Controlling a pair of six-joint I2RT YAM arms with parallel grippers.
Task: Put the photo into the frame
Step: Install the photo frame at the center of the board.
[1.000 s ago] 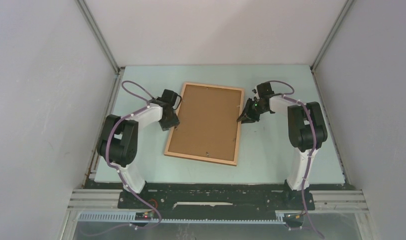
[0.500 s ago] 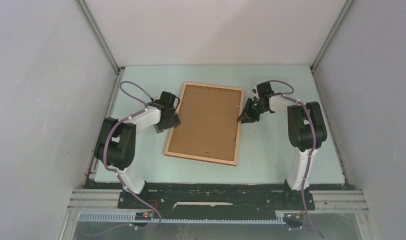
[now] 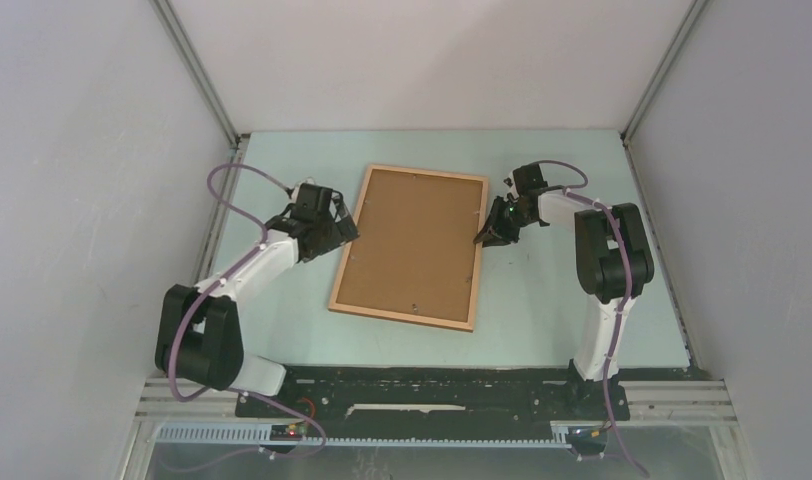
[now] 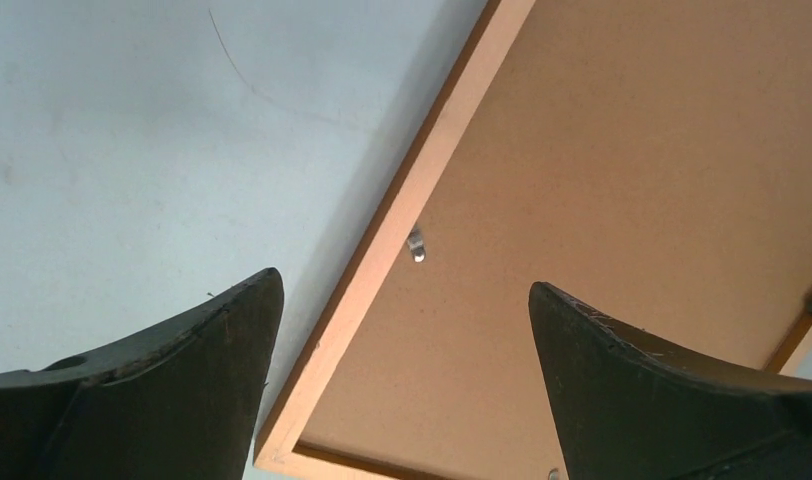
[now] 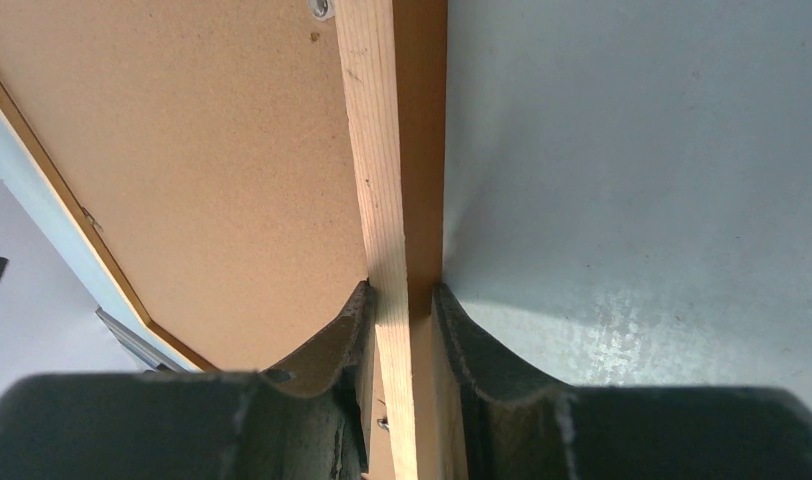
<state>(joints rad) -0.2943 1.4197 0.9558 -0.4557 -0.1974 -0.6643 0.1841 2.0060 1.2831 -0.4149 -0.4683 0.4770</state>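
While the right gripper (image 5: 402, 300) clamps the right rail of the thin orange-brown wooden frame (image 3: 402, 316), seemingly steadying it face-down on the pale green table (image 3: 542, 310), the left gripper (image 4: 402, 290) hangs wide apart above the left rail, and the paper photo, perhaps under the flat brown hardboard backing (image 3: 412, 240), is hidden.

The frame (image 3: 402, 317) lies face down on the desk (image 3: 542, 310), its front hidden; the backing board (image 3: 412, 240) covers its inside. The left wrist view cuts the frame off at top and right.
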